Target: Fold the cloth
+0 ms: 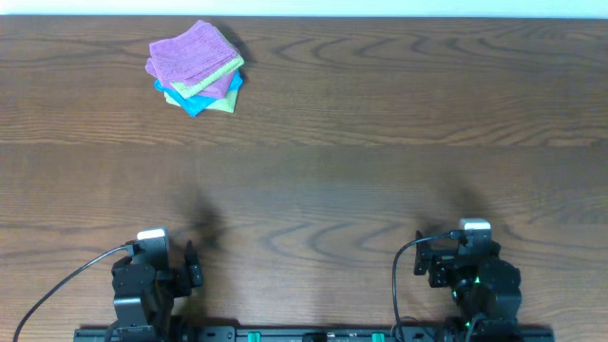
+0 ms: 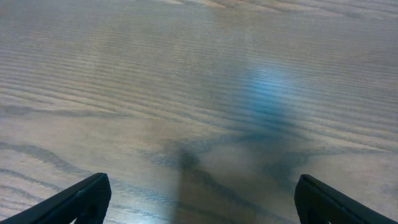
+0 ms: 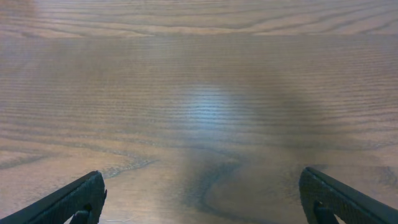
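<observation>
A stack of folded cloths (image 1: 195, 68), purple on top with green and blue beneath, lies at the far left of the wooden table (image 1: 380, 142). It shows only in the overhead view. My left gripper (image 2: 202, 193) is open and empty at the near left edge, seen from above (image 1: 157, 261). My right gripper (image 3: 202, 193) is open and empty at the near right edge, seen from above (image 1: 470, 256). Both wrist views show only bare wood between the fingertips.
The table's near edge carries the arm bases and black cables (image 1: 57, 285). A pale wall strip (image 1: 380, 8) runs along the table's far edge.
</observation>
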You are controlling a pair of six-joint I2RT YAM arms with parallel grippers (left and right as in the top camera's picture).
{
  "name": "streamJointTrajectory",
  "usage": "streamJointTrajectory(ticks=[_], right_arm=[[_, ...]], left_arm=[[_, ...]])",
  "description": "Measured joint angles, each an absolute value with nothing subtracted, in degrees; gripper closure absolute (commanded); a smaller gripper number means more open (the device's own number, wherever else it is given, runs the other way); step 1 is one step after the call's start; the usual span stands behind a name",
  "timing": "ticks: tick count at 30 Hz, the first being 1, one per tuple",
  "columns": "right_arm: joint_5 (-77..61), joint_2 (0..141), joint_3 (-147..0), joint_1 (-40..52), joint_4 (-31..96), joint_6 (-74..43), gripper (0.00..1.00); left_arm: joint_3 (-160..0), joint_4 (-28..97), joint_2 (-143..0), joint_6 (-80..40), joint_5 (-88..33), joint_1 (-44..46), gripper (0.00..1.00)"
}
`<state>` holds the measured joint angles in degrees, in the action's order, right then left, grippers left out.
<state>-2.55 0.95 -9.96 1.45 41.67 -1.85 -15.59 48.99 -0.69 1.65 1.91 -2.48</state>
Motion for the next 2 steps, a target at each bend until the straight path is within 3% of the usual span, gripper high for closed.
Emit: streamJointTrajectory(ticks=[2], right_arm=[[-2.55, 0.95, -9.96, 1.43, 41.67, -1.85, 0.01]], left_arm=[[-15.59, 49.01, -0.69, 1.65, 1.91, -2.48, 0.05]])
